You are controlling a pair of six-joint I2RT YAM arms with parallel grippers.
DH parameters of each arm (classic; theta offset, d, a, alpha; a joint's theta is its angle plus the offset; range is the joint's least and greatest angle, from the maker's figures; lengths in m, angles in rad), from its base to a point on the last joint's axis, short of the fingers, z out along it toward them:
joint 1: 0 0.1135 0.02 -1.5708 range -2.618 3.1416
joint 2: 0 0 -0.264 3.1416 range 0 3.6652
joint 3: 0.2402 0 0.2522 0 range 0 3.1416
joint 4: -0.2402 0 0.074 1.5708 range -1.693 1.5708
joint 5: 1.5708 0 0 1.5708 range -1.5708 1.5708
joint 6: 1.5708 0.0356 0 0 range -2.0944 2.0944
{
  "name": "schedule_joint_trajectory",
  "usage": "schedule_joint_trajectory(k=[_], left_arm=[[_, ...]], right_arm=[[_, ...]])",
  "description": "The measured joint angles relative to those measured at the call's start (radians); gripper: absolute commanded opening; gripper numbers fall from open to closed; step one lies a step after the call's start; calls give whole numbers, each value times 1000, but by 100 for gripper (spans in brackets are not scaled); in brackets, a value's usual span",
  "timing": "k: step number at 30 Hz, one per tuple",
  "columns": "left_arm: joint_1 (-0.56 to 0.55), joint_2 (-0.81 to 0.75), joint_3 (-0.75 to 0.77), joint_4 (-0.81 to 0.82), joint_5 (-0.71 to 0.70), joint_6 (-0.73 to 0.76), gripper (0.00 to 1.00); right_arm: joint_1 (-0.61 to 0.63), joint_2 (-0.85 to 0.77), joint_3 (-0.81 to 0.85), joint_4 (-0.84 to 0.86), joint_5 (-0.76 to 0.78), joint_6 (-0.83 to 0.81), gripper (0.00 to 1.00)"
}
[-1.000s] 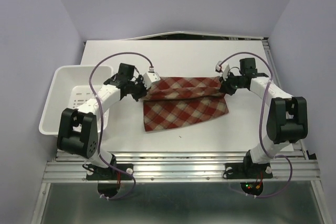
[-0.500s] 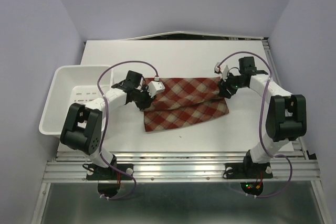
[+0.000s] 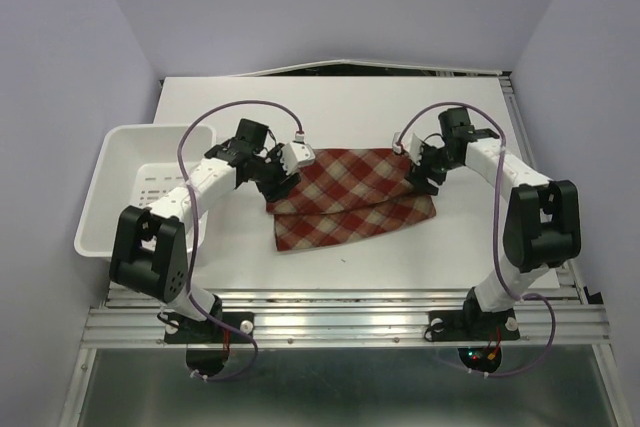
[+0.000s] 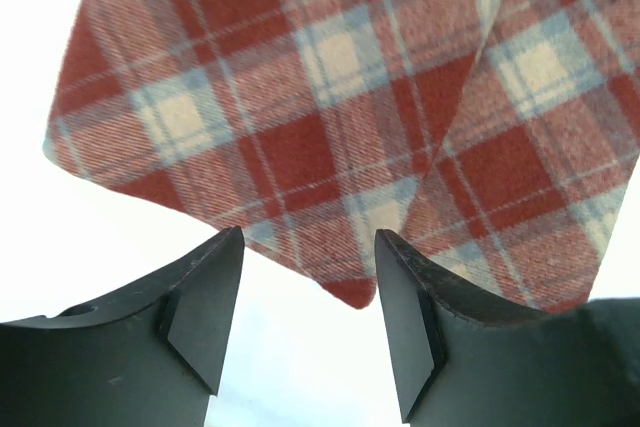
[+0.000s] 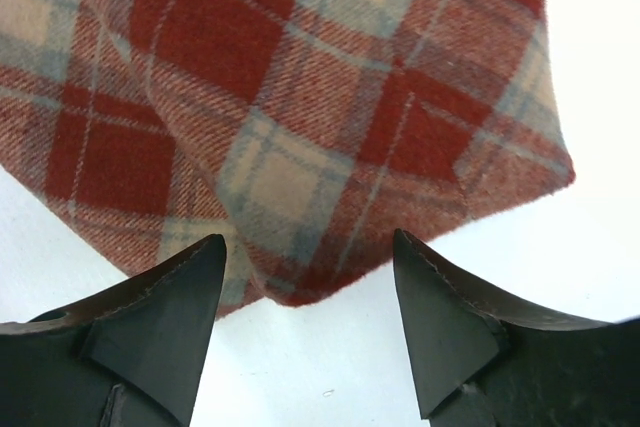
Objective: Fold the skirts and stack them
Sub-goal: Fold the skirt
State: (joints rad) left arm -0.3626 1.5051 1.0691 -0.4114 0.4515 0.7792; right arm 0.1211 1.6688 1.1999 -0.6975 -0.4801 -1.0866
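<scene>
One plaid skirt (image 3: 350,197) in red, maroon and cream lies folded on the white table, its upper layer doubled over a lower one that sticks out toward the front. My left gripper (image 3: 272,179) stands open at the skirt's left end; the cloth's corner (image 4: 355,292) lies just beyond the fingertips (image 4: 225,247), free of them. My right gripper (image 3: 418,171) is open at the right end, with the folded corner (image 5: 290,292) lying ahead of its gap on the table. Nothing is held by either gripper.
A white perforated plastic basket (image 3: 120,162) sits at the table's left edge, beside the left arm. The lavender walls close in on both sides. A metal rail (image 3: 340,312) runs along the near edge by the arm bases.
Both grippers went from shut on the skirt's upper corners to open, letting the cloth drop flat. The folded top layer now rests on the table; both wrists moved slightly inward.
</scene>
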Motion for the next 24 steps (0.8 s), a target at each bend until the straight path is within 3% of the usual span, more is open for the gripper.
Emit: schedule_joint_trajectory(k=[8, 11, 16, 18, 22, 24], left_arm=[[-34, 37, -31, -23, -38, 37, 61], [-50, 58, -58, -14, -68, 46, 57], [-58, 110, -97, -5, -118, 71, 55], [-58, 120, -108, -2, -133, 84, 53], [-58, 121, -133, 13, -159, 107, 21], [-58, 121, -135, 21, -169, 111, 13]], right_arm=[[72, -4, -93, 46, 107, -89, 42], [79, -4, -105, 59, 132, -91, 26], [84, -4, -104, 97, 155, -88, 21], [89, -4, -104, 108, 167, -91, 14], [101, -5, -105, 124, 187, -95, 1], [108, -5, -105, 134, 195, -95, 1]])
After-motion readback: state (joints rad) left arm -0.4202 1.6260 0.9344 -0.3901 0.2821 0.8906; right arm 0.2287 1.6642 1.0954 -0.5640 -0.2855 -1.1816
